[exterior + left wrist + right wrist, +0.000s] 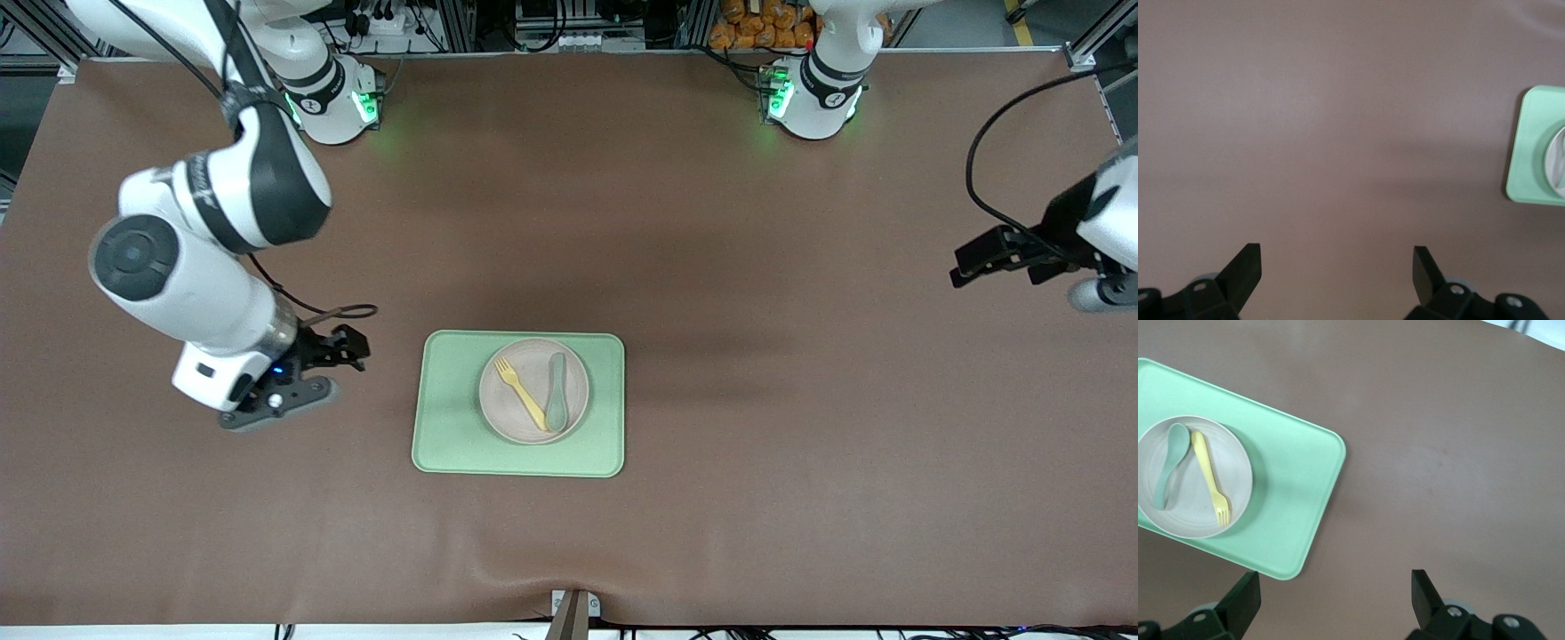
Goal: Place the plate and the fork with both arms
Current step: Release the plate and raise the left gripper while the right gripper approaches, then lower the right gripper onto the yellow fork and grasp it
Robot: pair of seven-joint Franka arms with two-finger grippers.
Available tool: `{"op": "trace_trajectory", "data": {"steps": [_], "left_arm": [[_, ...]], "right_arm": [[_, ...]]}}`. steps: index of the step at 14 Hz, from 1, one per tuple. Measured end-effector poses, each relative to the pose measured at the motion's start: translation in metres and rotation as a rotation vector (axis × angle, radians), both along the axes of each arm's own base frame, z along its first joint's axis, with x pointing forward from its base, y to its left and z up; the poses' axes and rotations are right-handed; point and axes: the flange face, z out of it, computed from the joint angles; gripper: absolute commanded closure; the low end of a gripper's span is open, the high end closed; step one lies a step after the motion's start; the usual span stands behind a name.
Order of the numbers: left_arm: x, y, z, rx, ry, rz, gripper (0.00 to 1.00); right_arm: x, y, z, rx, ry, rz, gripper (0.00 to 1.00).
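Both tools, left (pixel 965 267) and right (pixel 351 348), hang open and empty, so plate (pixel 533 391) and fork (pixel 520 392) sit untouched mid-worktop.

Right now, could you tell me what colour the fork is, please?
Yellow. The fork lies on the plate beside a grey-green spoon; clearest in the right wrist view.

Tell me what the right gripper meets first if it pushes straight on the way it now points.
Probably only the bare brown table cover: the open right gripper points down at it, beside the rectangular light-green tray. Depth is unclear.
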Motion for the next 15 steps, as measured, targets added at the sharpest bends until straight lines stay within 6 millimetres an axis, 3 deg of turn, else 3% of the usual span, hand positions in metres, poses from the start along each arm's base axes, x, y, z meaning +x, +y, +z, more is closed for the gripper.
{"op": "trace_trajectory", "data": {"steps": [3,6,10,15], "left_arm": [[-0.021,0.001,0.007,0.019,-0.002,-0.067,0.00],[-0.028,0.011,0.010,0.023,0.012,-0.172,0.00],[-0.031,0.007,0.014,0.023,0.019,-0.217,0.00],[-0.034,0.005,0.017,0.023,0.027,-0.222,0.00]], "right_arm": [[0.008,0.039,-0.045,0.001,0.005,0.053,0.00],[0.011,0.072,-0.090,0.012,-0.019,0.091,0.00],[0.014,0.103,-0.129,0.040,-0.086,0.123,0.10],[0.002,0.144,-0.182,0.056,-0.098,0.116,0.25]]}}
